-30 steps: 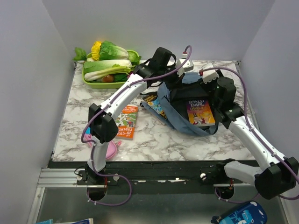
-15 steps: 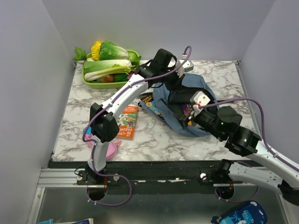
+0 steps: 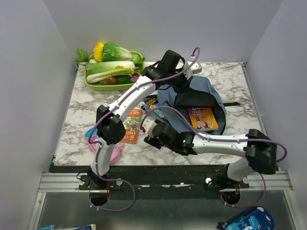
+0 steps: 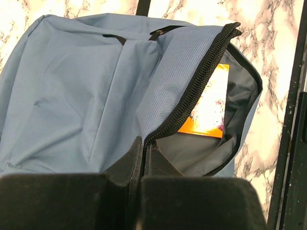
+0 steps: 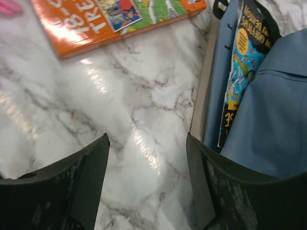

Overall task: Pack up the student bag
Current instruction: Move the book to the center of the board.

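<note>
The dusty-blue student bag lies open on the marble table, with an orange and purple book inside it. My left gripper is shut on the bag's zipper edge and holds the flap up. The left wrist view shows the bag and the book in it. My right gripper is open and empty, low over the table left of the bag. It hangs between the orange book and a blue book that is tucked into the bag's outer pocket.
The orange book lies left of the bag and the blue book in its outer pocket. A pink pencil case sits at the front left. A green tray of vegetables stands at the back left. A dark-blue printed pouch lies below the table edge.
My right arm has swung from the bag's right side across the front to the bag's left, with an empty gripper. The book stays in the bag. The left gripper has kept its hold.
</note>
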